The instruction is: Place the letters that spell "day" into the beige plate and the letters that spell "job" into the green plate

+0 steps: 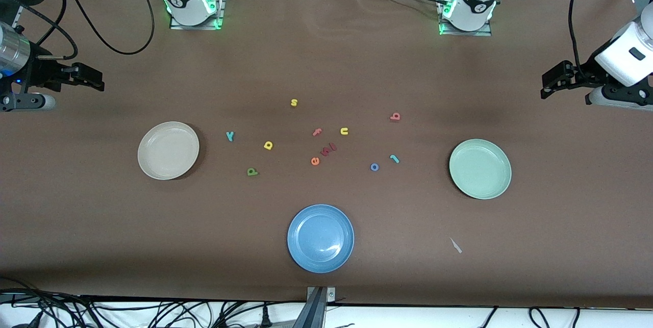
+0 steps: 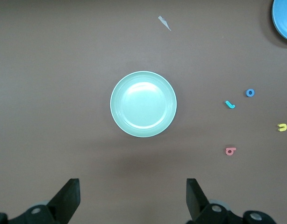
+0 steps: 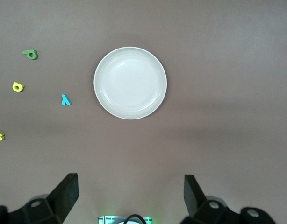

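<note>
Waiting high at the two ends of the table, both arms hold off, nothing lifted yet. Biggest first: the beige plate (image 1: 168, 150) sits toward the right arm's end, bare inside; the green plate (image 1: 480, 168) sits toward the left arm's end, also bare; the blue plate (image 1: 320, 237), nearest the front camera, holds nothing either. The right gripper (image 1: 94, 79) hangs over the table edge near the beige plate, fingers spread wide with nothing between them. The left gripper (image 1: 551, 83) hangs over its own end, fingers likewise spread and holding nothing.

Now the small stuff, all loose on the table between the plates. Teal y (image 1: 230, 136), yellow a (image 1: 268, 145) and green d (image 1: 252, 171) lie near the beige plate. Pink b (image 1: 395, 117), teal j (image 1: 394, 158) and blue o (image 1: 374, 167) lie near the green one.

Trouble ahead, I'd say: these letters are flat and tiny, so fingers could skid off or flick one away. And decoys crowd the middle: yellow s (image 1: 294, 102), yellow u (image 1: 344, 131), pink f (image 1: 317, 132), orange e (image 1: 315, 161). Grabbing a lookalike yellow would spoil "day".
</note>
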Controlling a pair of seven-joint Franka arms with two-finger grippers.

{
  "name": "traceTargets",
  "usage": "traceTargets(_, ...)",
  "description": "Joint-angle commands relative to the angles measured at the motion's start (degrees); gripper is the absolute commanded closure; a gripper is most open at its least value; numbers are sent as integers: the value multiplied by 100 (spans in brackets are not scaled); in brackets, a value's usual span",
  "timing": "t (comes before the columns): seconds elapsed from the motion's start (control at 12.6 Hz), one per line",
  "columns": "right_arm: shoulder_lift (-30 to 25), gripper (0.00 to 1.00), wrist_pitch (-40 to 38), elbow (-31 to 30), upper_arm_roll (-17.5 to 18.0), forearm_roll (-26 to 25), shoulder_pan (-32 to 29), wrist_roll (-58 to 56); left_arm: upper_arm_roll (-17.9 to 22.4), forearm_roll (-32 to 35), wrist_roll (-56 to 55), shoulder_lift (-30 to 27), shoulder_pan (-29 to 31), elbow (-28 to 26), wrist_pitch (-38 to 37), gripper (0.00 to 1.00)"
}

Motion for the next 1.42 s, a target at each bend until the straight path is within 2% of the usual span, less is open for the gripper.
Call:
traceTargets(0.0,-16,0,-51,56,10,91,-15,13,39,-74,67,-76,-31,-1,-89,0)
traceTargets(1.34,-16,0,-51,56,10,82,-15,13,39,-74,85,-14,48,17,-106,0)
